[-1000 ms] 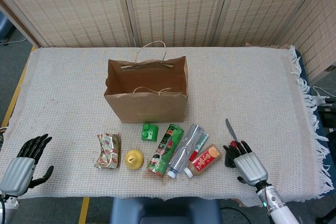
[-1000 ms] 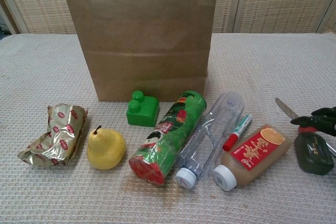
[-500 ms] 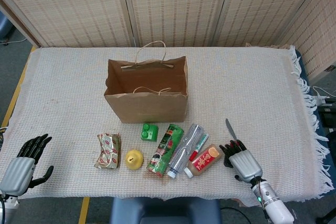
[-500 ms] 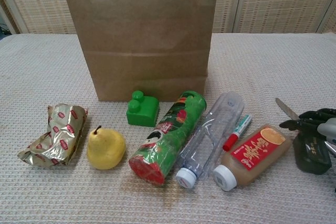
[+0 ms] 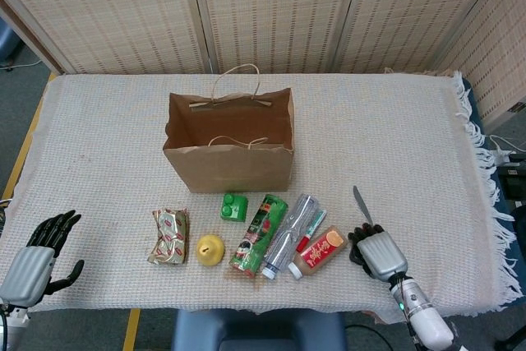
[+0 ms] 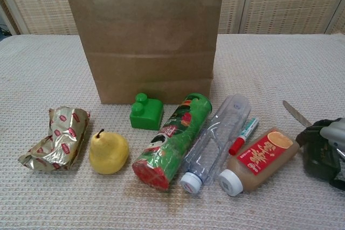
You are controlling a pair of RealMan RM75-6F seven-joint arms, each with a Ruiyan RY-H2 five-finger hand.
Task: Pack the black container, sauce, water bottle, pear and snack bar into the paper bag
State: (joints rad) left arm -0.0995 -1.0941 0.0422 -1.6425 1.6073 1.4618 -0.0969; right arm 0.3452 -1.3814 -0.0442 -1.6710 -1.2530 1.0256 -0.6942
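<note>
Right hand (image 5: 377,252): curling over dark boxy container (image 6: 319,157), grip unclear.
Left hand (image 5: 37,256): held up with fingers apart, empty.
Bag (image 5: 230,144): standing open, creased brown paper.

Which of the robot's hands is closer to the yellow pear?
Left, narrowly. The right hand sits beyond the sauce bottle from the yellow pear; the left hand hovers by the table's far left edge.

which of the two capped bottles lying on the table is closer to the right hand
The sauce bottle, brown with a red label and white cap. It lies just beside the right hand; the clear water bottle is one place further left.
</note>
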